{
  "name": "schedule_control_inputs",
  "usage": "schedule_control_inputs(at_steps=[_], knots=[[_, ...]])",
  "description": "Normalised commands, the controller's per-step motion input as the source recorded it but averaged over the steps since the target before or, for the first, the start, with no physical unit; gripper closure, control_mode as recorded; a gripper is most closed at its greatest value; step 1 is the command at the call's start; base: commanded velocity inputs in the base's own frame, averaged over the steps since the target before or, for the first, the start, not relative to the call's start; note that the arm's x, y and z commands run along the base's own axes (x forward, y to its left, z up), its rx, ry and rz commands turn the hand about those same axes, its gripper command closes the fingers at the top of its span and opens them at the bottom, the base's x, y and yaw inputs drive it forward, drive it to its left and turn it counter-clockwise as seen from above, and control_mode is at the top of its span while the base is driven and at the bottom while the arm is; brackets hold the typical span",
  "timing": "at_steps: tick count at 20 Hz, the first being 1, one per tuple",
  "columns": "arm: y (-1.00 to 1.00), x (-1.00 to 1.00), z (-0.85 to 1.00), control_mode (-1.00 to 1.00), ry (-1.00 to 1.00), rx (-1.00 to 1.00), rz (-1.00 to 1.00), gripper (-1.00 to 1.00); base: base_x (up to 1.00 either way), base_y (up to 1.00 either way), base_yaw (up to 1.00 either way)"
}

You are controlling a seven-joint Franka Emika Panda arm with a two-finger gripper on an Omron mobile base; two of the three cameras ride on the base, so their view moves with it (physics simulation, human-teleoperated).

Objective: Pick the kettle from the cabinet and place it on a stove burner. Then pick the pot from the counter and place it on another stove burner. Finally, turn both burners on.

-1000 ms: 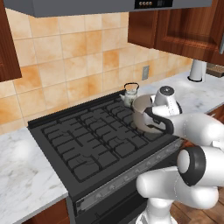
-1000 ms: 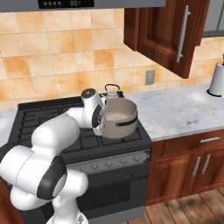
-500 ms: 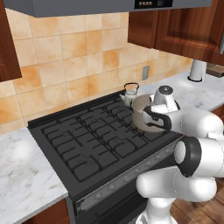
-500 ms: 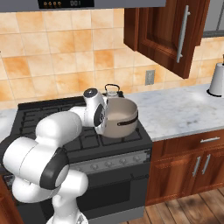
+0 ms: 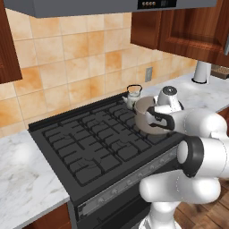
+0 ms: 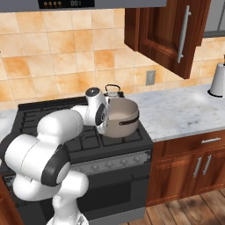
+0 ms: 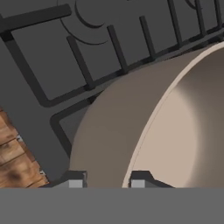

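Observation:
The wide taupe-grey pot [image 6: 122, 121] is over the front right burner of the black stove [image 6: 44, 115], tipped so its pale inside shows. My gripper [image 7: 107, 181] is shut on the pot [image 7: 113, 127], one fingertip on each side of its rim wall, with the grate [image 7: 87, 65] close beneath. From the left base view, the pot [image 5: 144, 120] is partly behind my white hand. The small kettle [image 5: 133, 95] stands upright on the rear right burner just behind it, also seen as the kettle [image 6: 113, 91]. The reddish-brown cabinet [image 6: 167, 35] hangs with its door open.
White marble counter [image 6: 184, 112] runs right of the stove, with a paper-towel roll [image 6: 217, 80] at its far end. A row of silver knobs [image 6: 110, 163] lines the stove front. The left burners [image 5: 80, 143] are bare. Counter [image 5: 18, 179] also lies left of the stove.
The hand has edged slightly to the right with the pot still in its grip. The kettle has stayed put.

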Motion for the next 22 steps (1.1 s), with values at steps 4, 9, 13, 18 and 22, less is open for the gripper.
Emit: schedule_control_inputs(at_steps=[4,9,13,18,22], knots=[[0.0,0.01,-0.03,-1.0,0.0,0.0,0.0,-1.0,0.0,0.0,0.0],[0.0,0.0,0.0,-1.0,-0.03,0.0,0.0,-1.0,0.0,0.0,0.0],[0.0,-0.01,0.22,-1.0,-0.02,0.0,0.0,-1.0,0.0,0.0,0.0],[0.0,-0.03,0.28,-1.0,0.0,0.0,-0.01,-1.0,0.0,0.0,0.0],[0.0,-0.14,0.25,-1.0,0.0,0.0,0.0,-1.0,0.0,0.0,0.0]])
